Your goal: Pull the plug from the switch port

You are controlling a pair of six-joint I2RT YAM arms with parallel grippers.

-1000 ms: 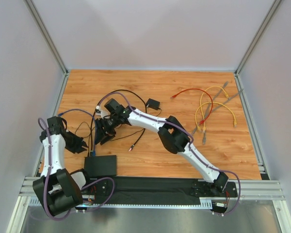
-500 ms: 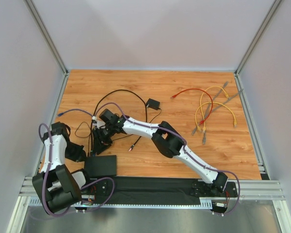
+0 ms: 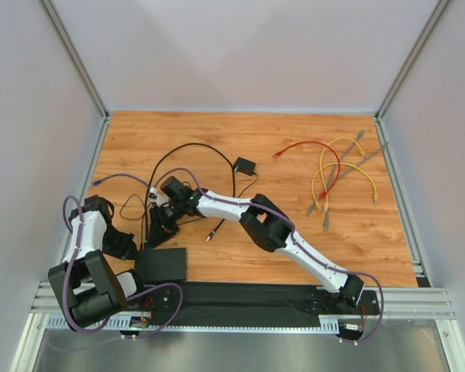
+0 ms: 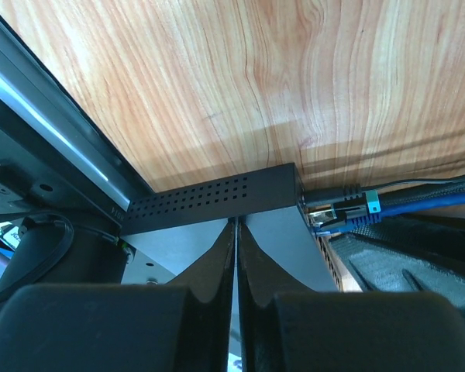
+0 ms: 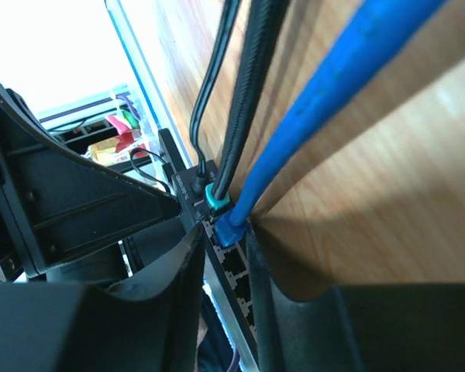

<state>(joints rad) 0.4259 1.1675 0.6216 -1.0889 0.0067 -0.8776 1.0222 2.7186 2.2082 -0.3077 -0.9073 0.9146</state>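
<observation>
- Writing: a faint pale mark on the switch (image 4: 217, 203), at the left end of its vented side wall. Too small to read.
- Switch: flat matte black box lying flat on the wood table (image 3: 294, 155). Rows of small vent holes run along one side, and a row of sockets runs along the edge facing away from the arm bases. The left arm's base is just below it in the top view.
- Plug (image 5: 229, 230): blue, seated in a socket at a corner end of the switch's row. The blue cable (image 5: 333, 85) leads away from the switch. A black cord (image 5: 244, 101) with a teal collar is plugged in just beside it.
- Left gripper (image 4: 235, 232): fingers pressed together, nothing between them, tips over the switch's top. Contact cannot be told. The arm is folded tight, left of the switch.
- Right gripper (image 5: 225, 252): fingers spread a little, with the plug at the mouth of the gap. Contact cannot be told. The arm is stretched long from right of the switch, wrist pitched down at its socket edge.
</observation>
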